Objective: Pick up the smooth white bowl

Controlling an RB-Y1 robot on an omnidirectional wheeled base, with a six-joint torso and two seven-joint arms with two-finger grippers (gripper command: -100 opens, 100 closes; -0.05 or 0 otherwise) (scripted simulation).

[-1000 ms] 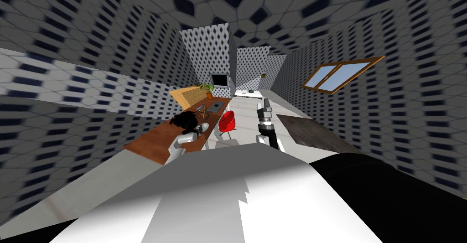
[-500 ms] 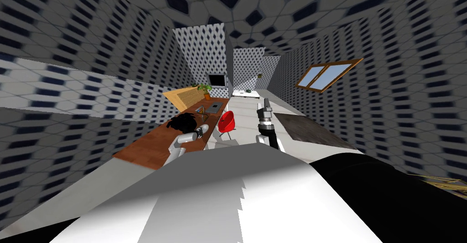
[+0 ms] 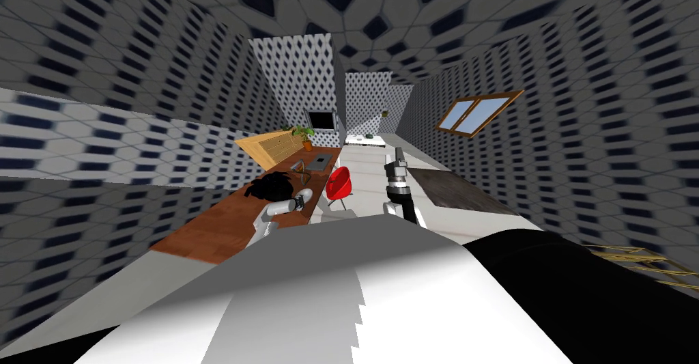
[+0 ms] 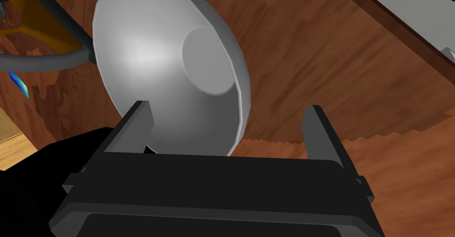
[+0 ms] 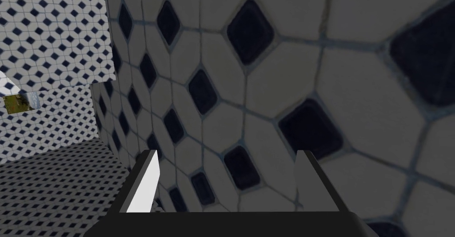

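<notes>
My left gripper [image 4: 227,105] hangs released over the brown wooden desk [image 4: 337,70], fingers spread wide and grasping nothing. The smooth pale grey-white bowl [image 4: 169,70] is just ahead of the gripper's dark body, with the flat round disc at its middle facing me. One finger [image 4: 135,127] overlaps the bowl's rim, though I cannot tell if it touches. The other stands over bare wood at the bowl's 3 o'clock, apart from it. An orange and black thing [image 4: 40,30] sits at the bowl's 10 o'clock. In the head view a red chair [image 3: 338,182] stands beside the desk, and my right gripper [image 3: 397,155] is raised at about 1 o'clock, fingers likewise apart
</notes>
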